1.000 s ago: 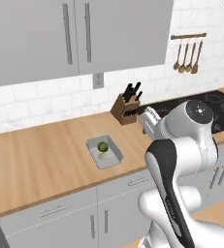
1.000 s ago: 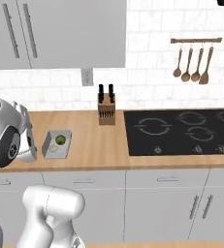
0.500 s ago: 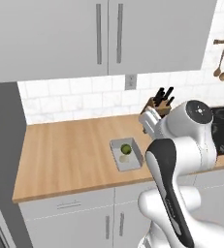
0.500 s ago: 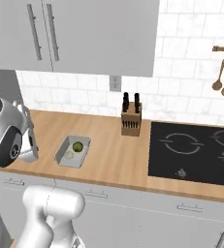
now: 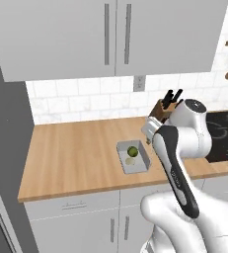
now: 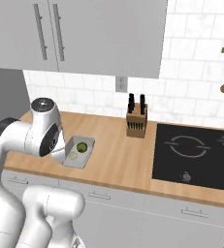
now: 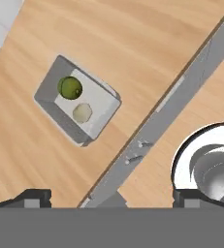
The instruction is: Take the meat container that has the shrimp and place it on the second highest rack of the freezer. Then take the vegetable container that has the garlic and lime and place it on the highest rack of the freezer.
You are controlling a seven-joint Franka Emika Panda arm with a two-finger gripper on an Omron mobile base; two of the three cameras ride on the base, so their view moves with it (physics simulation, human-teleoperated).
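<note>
Sitting on the wooden counter (image 5: 76,158), the grey rectangular tray (image 7: 96,112) keeps the green lime (image 7: 70,87) and pale garlic (image 7: 82,112) together. The gripper's (image 7: 112,196) fingers stand wide apart, holding nothing.

We see the wooden counter (image 5: 76,153) from two base cameras behind the arm — one looking forward and down from its left, one from its right. Both share the grey tray (image 5: 133,157) with lime (image 5: 133,150) and garlic (image 5: 130,161), the knife block (image 6: 136,123) and the cooktop (image 6: 200,155). Our hand camera looks steeply down from above — closer, rolled, with the tray (image 7: 77,107) lying diagonal.
</note>
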